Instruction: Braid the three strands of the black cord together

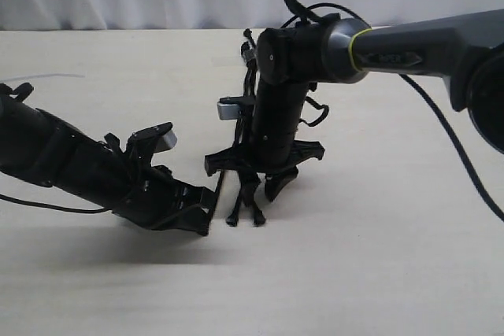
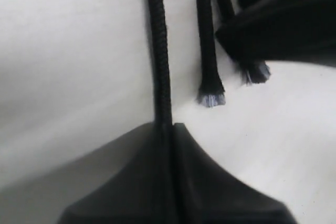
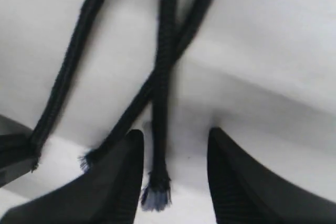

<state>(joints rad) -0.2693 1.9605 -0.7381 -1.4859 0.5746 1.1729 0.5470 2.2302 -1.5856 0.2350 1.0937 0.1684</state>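
The black cord's three strands lie on the pale table, mostly hidden behind my right arm in the exterior view. My left gripper (image 1: 206,212) (image 2: 167,127) is shut on the left strand (image 2: 160,51) (image 3: 63,82), which runs taut out of its jaws. My right gripper (image 1: 265,186) (image 3: 175,132) points down at the table, open, with the middle strand (image 3: 161,103) lying untouched between its fingers (image 3: 123,182), frayed tip (image 3: 156,195) included. The third strand (image 3: 131,114) crosses under the middle one. Two frayed tips (image 1: 234,220) (image 1: 258,220) rest on the table below the right gripper.
The right arm (image 1: 409,45) reaches in from the upper right, the left arm (image 1: 55,155) from the left. A thick arm cable (image 1: 449,139) hangs at the right. In the left wrist view the right gripper's dark body (image 2: 283,24) sits close beside the two free strand ends.
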